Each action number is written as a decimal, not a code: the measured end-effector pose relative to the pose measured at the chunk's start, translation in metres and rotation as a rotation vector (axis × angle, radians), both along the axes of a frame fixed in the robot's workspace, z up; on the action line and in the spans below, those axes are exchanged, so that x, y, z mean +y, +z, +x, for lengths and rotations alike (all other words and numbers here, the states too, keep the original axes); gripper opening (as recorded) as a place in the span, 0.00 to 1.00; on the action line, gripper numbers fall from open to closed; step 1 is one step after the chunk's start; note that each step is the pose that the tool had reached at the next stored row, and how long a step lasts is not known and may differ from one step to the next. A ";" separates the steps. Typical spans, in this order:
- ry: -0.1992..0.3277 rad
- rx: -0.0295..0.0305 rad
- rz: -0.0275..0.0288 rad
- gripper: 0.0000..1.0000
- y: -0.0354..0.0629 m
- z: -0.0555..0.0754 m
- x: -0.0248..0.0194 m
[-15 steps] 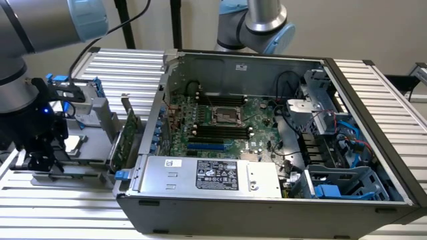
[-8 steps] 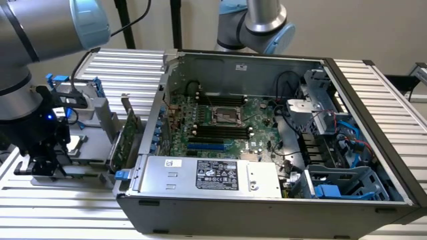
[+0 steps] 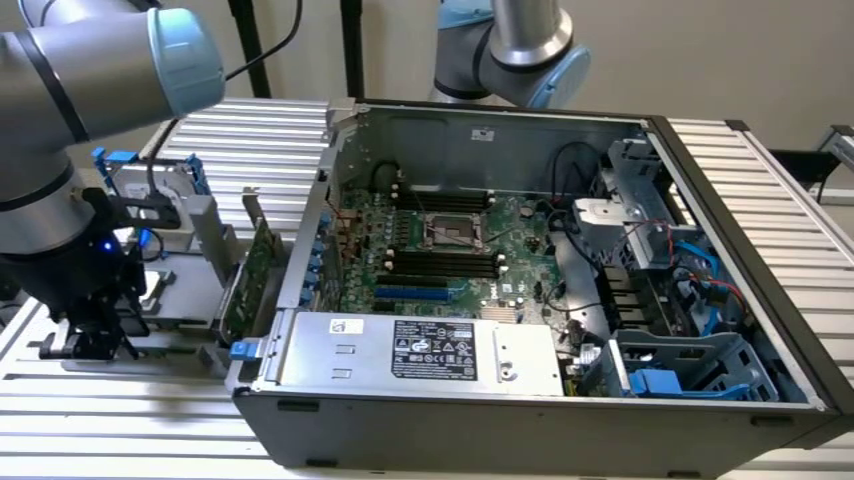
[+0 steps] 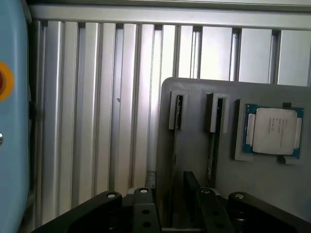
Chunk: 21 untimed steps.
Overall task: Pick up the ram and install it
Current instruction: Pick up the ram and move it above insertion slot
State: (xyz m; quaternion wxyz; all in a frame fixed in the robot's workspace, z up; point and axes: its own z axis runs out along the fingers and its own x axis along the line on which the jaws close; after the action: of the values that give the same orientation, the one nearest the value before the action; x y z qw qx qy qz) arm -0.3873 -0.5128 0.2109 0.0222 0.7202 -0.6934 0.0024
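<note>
Alignment is what counts here: the black metal fingers [image 4: 141,206] stand only part open and hold nothing. They are low over the flat grey plastic holder [image 4: 194,141], which lies on the ribbed aluminium bench [image 4: 97,107] to the exterior view's left of the open dark computer case [image 3: 747,210].

We take the ram [image 4: 174,150] to be the long, thin dark strip standing on edge in the holder's slot that runs out from between the fingers. Seen edge-on, its green face and label are hidden, so this is our judgement. A second slot like it lies just beside it, between it and the square silver processor on its green carrier [image 4: 272,130]; we cannot tell whether that slot is filled too.

The ram's long axis runs along its slot, straight away from the wrist. One finger stands on each side of its thin body, apart from it, so the closing line crosses the stick.

In the exterior view the grey robot arm [image 3: 54,200] reaches down at the left, well apart from the black memory slots [image 3: 441,262] on the green motherboard inside the case, further right. We judge that nothing is picked or installed yet.
</note>
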 end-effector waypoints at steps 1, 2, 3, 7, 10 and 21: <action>-0.005 -0.0001 0.0000 0.36 -0.0020 0.000 0.0000; -0.012 0.0000 0.0000 0.36 -0.0038 0.000 0.0001; -0.022 0.0000 0.0000 0.36 -0.0056 0.000 0.0002; -0.053 0.0007 -0.0001 0.36 -0.0113 0.000 0.0007; -0.055 0.0012 -0.0003 0.36 -0.0117 0.000 0.0007; -0.056 0.0008 0.0002 0.36 -0.0127 0.002 0.0016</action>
State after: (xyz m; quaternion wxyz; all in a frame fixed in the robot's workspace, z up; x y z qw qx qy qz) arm -0.3849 -0.5112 0.1982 0.0224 0.7005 -0.7133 0.0014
